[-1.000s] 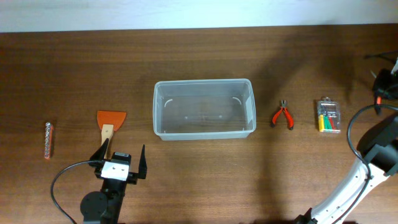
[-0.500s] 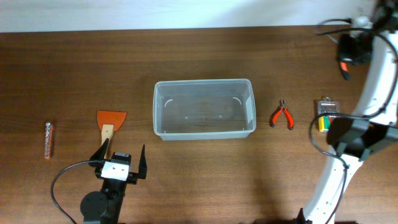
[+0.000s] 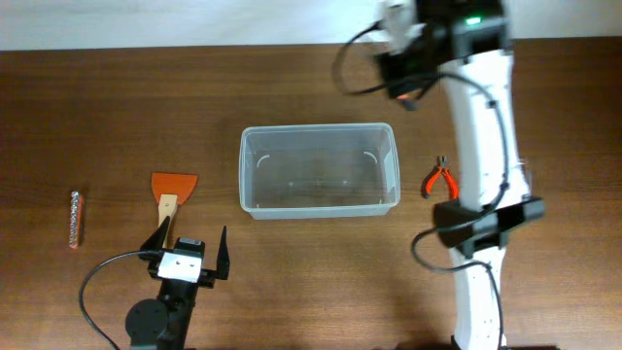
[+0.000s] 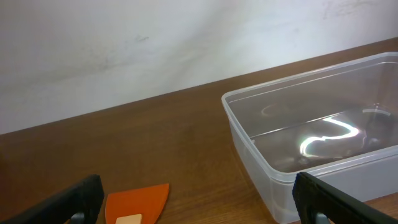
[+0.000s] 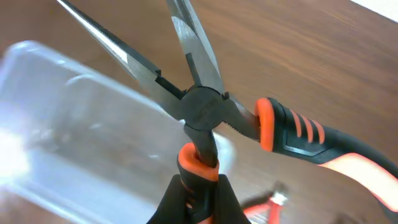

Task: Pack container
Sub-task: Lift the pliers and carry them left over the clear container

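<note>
1. The container (image 3: 319, 127) stands upright on the bench (image 3: 117, 117), open side up, about mid-bench.
2. My right pincer (image 5: 199, 186) is clamped shut on one orange-and-black handle of a pair of long-nose pliers (image 5: 202, 106). The other handle juts out to the right in my wrist view, and the two noses are spread apart, pointing up and to the left.
3. From overhead, my right wrist hangs just beyond the container's far right corner, and the arm runs alongside its right end. In the wrist view the container lies blurred below and to the left of the pliers, with the held handle crossing over its corner in the picture — how high above it I am, I cannot tell.
4. My left pincer (image 3: 190, 241) has its jaws spread as wide as they go and holds nothing. It sits on the near side of the container, off its left front corner and apart from it. From that wrist the container lies ahead and to the right.
5. An orange scraper (image 3: 174, 187) lies left of the container, its pale handle pointing toward my left pincer.
6. Small red pliers (image 3: 440, 181) lie just right of the container, beside my right arm — and a small narrow strip (image 3: 77, 218) lies well to the container's left, beyond the scraper.
</note>
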You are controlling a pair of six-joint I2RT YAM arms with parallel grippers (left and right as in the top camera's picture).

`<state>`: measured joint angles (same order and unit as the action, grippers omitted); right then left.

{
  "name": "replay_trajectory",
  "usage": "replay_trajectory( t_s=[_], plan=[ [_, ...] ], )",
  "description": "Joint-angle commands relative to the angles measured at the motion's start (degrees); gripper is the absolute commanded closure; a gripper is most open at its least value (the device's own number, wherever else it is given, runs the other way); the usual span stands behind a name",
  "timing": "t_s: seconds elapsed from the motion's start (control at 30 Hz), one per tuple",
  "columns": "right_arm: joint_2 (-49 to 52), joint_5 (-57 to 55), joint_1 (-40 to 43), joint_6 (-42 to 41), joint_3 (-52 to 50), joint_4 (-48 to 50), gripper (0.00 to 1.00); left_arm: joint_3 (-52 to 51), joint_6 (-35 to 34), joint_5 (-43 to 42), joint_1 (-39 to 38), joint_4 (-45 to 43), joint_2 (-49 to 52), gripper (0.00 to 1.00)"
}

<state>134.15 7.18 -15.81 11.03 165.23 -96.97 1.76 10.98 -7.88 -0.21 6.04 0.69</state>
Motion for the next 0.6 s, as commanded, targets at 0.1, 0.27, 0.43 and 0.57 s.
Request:
replay_trajectory(
  t_s=[0.1, 0.27, 0.43, 0.57],
  plan=[
    [-7.3, -0.3, -9.4, 0.5, -1.2, -0.4, 0.96, -0.3, 0.7, 0.2, -0.2, 0.0, -0.3, 0.01],
    [-9.1, -0.3, -13.2, 0.8, -8.5, -0.4, 0.97, -0.3, 0.7, 0.2, -0.2, 0.0, -0.3, 0.01],
    [-9.1, -3.0, -15.4, 0.8, -20.6, -0.3, 0.96, -0.3, 0.7, 0.2, -0.2, 0.0, -0.3, 0.01],
    [-9.1, -3.8, -15.7, 1.7, -29.2, 1.0, 0.96, -0.3, 0.7, 0.2, -0.2, 0.0, -0.3, 0.01]
  ],
)
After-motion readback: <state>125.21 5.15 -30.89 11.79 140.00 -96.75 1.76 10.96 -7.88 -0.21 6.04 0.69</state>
